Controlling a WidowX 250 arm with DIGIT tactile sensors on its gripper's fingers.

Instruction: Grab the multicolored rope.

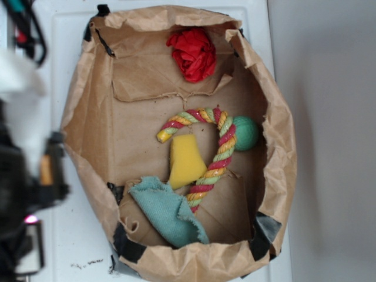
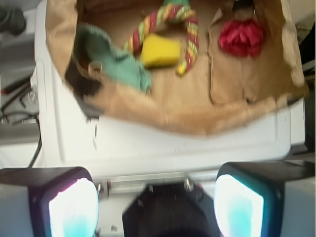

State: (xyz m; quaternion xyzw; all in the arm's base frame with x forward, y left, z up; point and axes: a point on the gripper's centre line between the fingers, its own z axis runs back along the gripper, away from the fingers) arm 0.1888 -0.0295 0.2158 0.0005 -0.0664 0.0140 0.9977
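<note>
I hold the claw (image 2: 156,197) outside the paper bag (image 1: 88,135), over the white table (image 2: 163,143), its two fingers spread wide with nothing between them. The multicolored rope (image 1: 220,150) lies ahead of the claw on the bag's floor, past the near paper wall, which stands between us. From the wrist view the rope sits ahead and about level with the midline, bent in an arch: one leg runs away from me beside the teal cloth (image 2: 116,61), the other comes back toward me on the far side of the yellow sponge (image 2: 159,52), ending in a loose tip. The sponge lies inside the curve, touching or just beside the rope. The green ball (image 1: 245,133) sits at the far bend, farthest from the claw. A red crumpled cloth (image 1: 192,53) lies well apart, ahead and to the right. I judge the coming move as up and over the wall, then down across the free leg, fingers set crosswise to its length.
</note>
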